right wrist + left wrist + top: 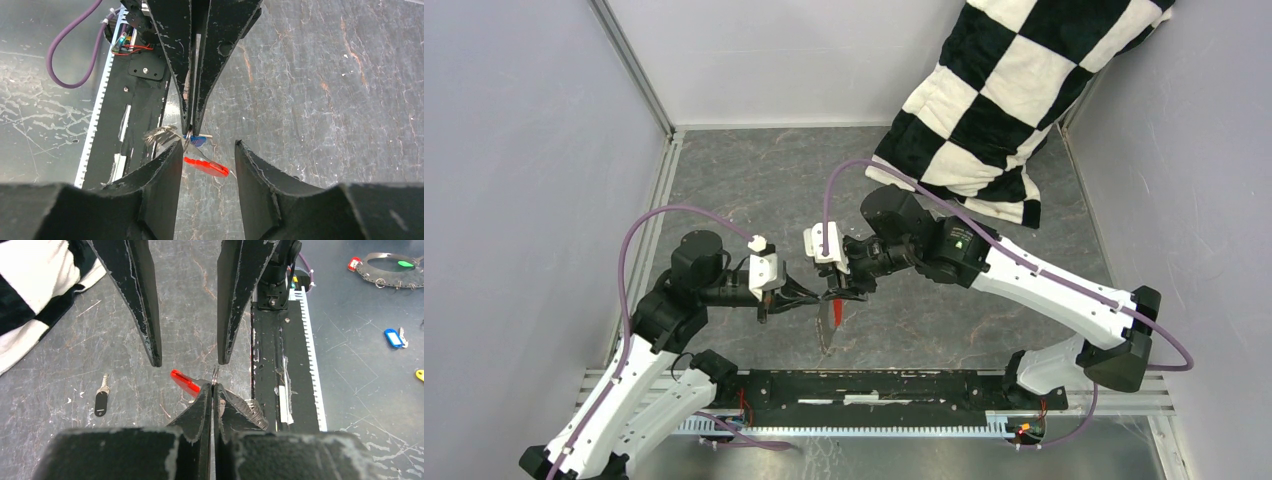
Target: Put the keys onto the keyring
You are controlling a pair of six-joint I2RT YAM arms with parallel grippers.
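My left gripper [212, 386] is shut on the thin metal loop of the keyring [215, 374], and its red tag [184, 381] hangs just below the tips. My right gripper [208, 145] faces it from the other side, open. The red tag [206, 166] lies under the gap between its fingers, and the loop is right beside one fingertip [178, 146]. A blue-headed key [198, 140] shows at the left gripper's tips [191, 131]; I cannot tell whether it hangs on the loop. The black-headed key [101, 402] lies loose on the table. From above, both grippers meet over the red tag [835, 315].
A black rail [277, 355] with a white toothed strip runs along the near table edge, close by the grippers. A grey ribbed metal piece [252, 412] hangs at the left gripper's tips. A black-and-white checked cloth [1014, 100] is at the back right. Other tagged keys [395, 337] lie beyond the rail.
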